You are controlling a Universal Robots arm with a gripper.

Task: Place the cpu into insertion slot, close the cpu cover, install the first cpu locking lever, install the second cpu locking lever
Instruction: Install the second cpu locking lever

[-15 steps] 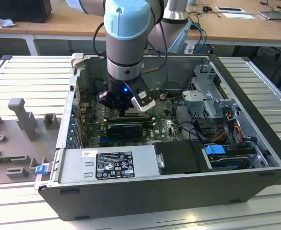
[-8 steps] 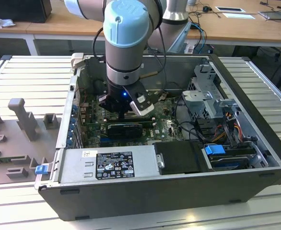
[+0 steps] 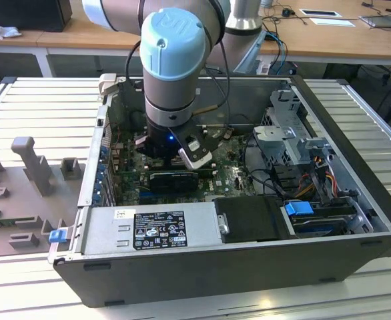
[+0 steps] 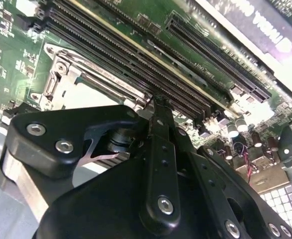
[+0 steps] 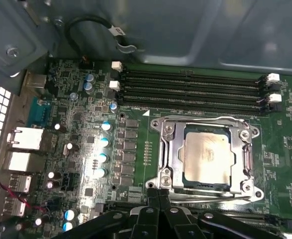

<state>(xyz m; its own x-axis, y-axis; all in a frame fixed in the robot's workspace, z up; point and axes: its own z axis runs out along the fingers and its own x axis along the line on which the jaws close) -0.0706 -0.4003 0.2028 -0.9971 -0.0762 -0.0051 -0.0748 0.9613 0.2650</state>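
Note:
The cpu [image 5: 208, 157], a silvery square chip, lies in the insertion slot [image 5: 249, 149] on the green board. The cpu cover [image 5: 169, 154] is down flat around it, its window framing the chip. One thin wire lever [image 5: 206, 118] runs along the socket's side next to the memory slots, and another [image 5: 220, 197] along the opposite side. My gripper [image 5: 159, 196] has its black fingers pressed together, with the tips at the socket's corner beside that second lever. In the second wrist view the gripper [image 4: 158, 104] points at the socket's edge [image 4: 66, 82]. In the exterior view the gripper [image 3: 182, 150] hangs inside the open computer case.
Long black memory slots [image 5: 191, 87] lie beside the socket. A black card [image 3: 174, 179], the power supply [image 3: 149, 230], the drive cage [image 3: 295, 143] and cables crowd the case [image 3: 355, 260]. Grey fixtures [image 3: 32, 163] stand on the table at the exterior view's left.

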